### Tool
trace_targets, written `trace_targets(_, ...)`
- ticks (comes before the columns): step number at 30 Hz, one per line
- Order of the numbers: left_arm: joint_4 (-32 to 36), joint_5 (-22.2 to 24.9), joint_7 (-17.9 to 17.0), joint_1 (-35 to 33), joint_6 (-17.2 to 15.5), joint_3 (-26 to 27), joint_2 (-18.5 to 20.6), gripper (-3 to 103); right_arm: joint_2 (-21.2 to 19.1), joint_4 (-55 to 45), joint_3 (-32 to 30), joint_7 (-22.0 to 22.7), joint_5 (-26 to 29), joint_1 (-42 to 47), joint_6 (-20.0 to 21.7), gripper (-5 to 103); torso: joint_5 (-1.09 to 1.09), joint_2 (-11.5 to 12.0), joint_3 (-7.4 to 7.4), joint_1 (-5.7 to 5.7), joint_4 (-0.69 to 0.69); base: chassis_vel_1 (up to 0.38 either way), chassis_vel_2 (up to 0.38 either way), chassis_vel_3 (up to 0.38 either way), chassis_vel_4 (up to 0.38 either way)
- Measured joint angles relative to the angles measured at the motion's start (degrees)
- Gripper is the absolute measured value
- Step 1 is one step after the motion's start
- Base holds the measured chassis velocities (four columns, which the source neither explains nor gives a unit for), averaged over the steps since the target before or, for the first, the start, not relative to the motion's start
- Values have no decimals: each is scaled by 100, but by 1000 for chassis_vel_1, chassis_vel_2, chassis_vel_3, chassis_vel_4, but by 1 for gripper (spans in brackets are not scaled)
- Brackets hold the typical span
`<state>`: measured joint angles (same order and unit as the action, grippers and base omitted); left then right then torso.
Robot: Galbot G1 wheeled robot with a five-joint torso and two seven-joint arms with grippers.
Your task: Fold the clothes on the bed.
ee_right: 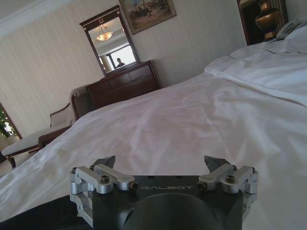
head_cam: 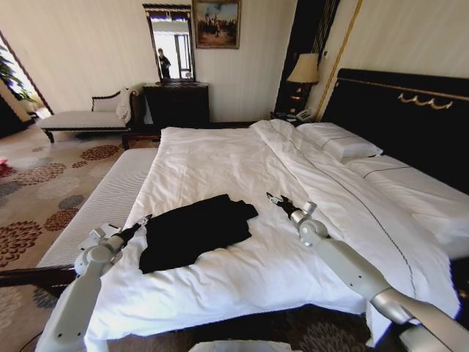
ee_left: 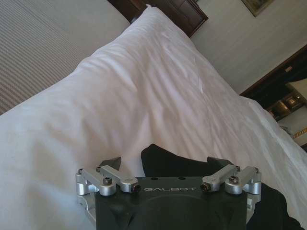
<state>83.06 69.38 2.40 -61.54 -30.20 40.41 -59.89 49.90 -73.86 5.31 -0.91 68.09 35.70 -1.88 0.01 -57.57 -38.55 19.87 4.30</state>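
One wide bed (head_cam: 220, 158) with white sheets takes up most of the head view, its dark headboard (head_cam: 410, 117) on the right and two pillows (head_cam: 344, 141) lying against it. Near the foot end, on the white duvet (head_cam: 242, 257), lies the black T-shirt (head_cam: 194, 229), bunched into a rough rectangle with one corner reaching toward the right arm. The left gripper (head_cam: 145, 220) sits at the shirt's left edge, just beside the cloth or touching it; in the left wrist view its fingers (ee_left: 112, 162) are spread wide, with a fold of the black T-shirt (ee_left: 175, 163) lying between them and nothing pinched. The right gripper (head_cam: 272, 198) hangs over bare duvet just beyond the shirt's right corner, near it but apart. In the right wrist view its fingers (ee_right: 106, 162) are likewise spread wide with only white bedding ahead, and dark cloth shows at the lower corner beside the gripper body.
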Motion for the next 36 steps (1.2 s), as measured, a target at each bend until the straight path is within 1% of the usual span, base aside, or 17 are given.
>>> trace_targets(1,-26,-24,20,21,21,-20,-25,103,-2,5,0,11,-10,0,-1,100,0,0,0,-1,0,0,0,0,0)
trace_targets(3,-40,-47,37,43,48,-41,-55,103,-4,5,0,23,-12,0,-1,100,-1,-1,0,-1,1,0,0,0,0)
trace_targets(6,-20,-88,97,76,107,-112,-143,91,-22,-16,2,62,-11,-13,-1,100,0,0,0,0,3,0,0,0,0)
trace_targets(7,-20,-88,97,76,107,-112,-143,91,-22,-16,2,62,-11,-13,-1,100,0,0,0,0,3,0,0,0,0)
trace_targets(10,52,-123,130,36,119,-150,-197,75,-49,-41,2,80,-8,-15,-1,100,0,0,0,0,2,0,0,0,0)
trace_targets(11,52,-123,130,36,119,-150,-197,75,-49,-41,2,80,-8,-15,-1,100,0,0,0,0,2,0,0,0,0)
trace_targets(13,85,-149,148,6,152,-151,-222,64,-75,-56,-4,89,-6,-11,-1,100,-1,0,0,-1,1,0,0,0,0)
trace_targets(14,104,-164,160,-12,181,-147,-230,64,-85,-64,-10,94,-6,-9,-1,100,-1,0,0,-1,2,0,0,0,0)
trace_targets(16,131,-187,181,-46,256,-123,-233,53,-93,-65,-14,102,-5,-9,-3,100,-1,0,0,0,2,0,0,0,0)
trace_targets(17,131,-187,181,-46,256,-123,-233,53,-93,-65,-14,102,-5,-9,-3,100,-1,0,0,0,2,0,0,0,0)
trace_targets(19,140,-237,211,-74,342,-86,-231,42,-82,-47,2,109,3,-44,-6,100,0,0,0,0,2,0,0,0,0)
trace_targets(22,140,-264,230,-83,402,-26,-213,36,-38,-5,60,112,21,-117,-5,100,-2,0,0,-1,3,0,0,0,0)
trace_targets(25,79,-268,288,-50,544,71,-143,20,94,125,264,119,131,-320,52,100,-1,0,0,-1,0,0,0,0,0)
trace_targets(26,60,-269,295,-35,559,84,-129,20,120,153,309,123,157,-356,65,100,-2,0,0,-1,1,0,0,0,0)
trace_targets(27,-76,-264,304,94,616,114,-76,4,295,386,620,166,334,-624,135,100,-2,0,0,0,1,0,0,0,0)
trace_targets(32,-226,-257,298,242,648,68,-52,1,596,960,939,140,398,-989,236,100,-1,0,0,0,3,0,0,0,0)
trace_targets(36,-320,-284,298,288,686,42,-69,1,835,1437,1121,59,385,-1339,271,100,-1,0,0,0,0,0,0,0,0)
